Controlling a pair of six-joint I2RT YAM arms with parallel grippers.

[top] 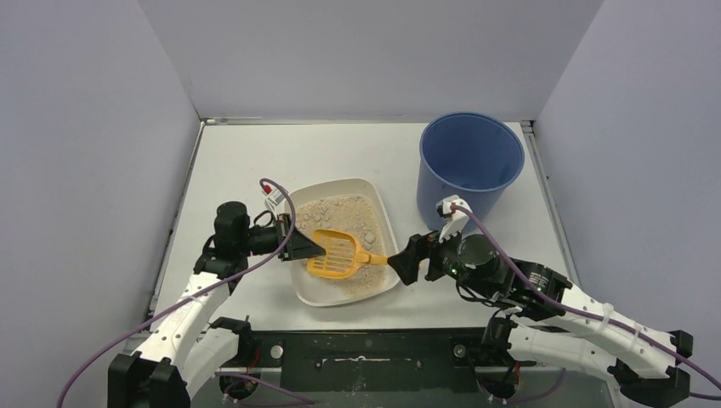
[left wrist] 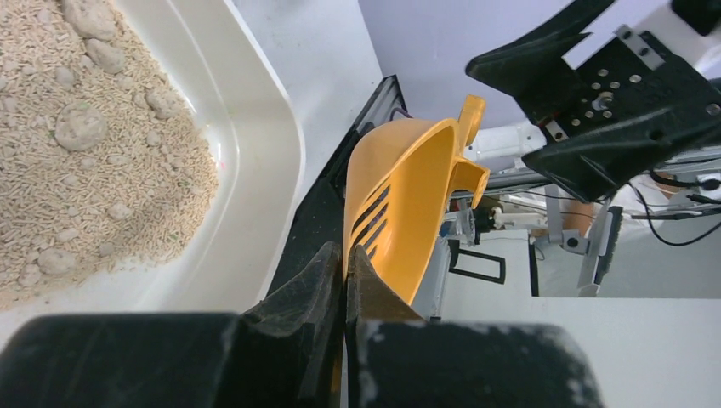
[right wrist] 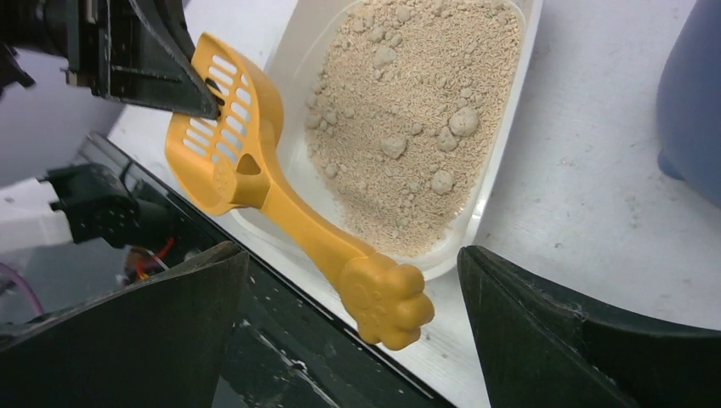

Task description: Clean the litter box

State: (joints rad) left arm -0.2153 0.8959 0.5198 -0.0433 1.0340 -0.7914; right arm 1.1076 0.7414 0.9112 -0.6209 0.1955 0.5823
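three pale walls (top: 357,51) close in a white table (top: 238,161) with a dusty, scuffed top. the litter box (top: 321,297) sits mid-table toward the near edge, set at a slant. it holds beige litter (top: 340,212) dotted with rounded clumps (right wrist: 463,121), heaped toward its far end. a blue bucket (top: 470,157) stands apart at the right rear, its inside plain blue. the left gripper (top: 313,248) is clamped on the slotted blade rim of an orange scoop (top: 334,253), above the box's near half. the right gripper (top: 404,259) is spread wide, its jaws either side of the scoop's paw-shaped handle (right wrist: 387,297) end, touching neither.
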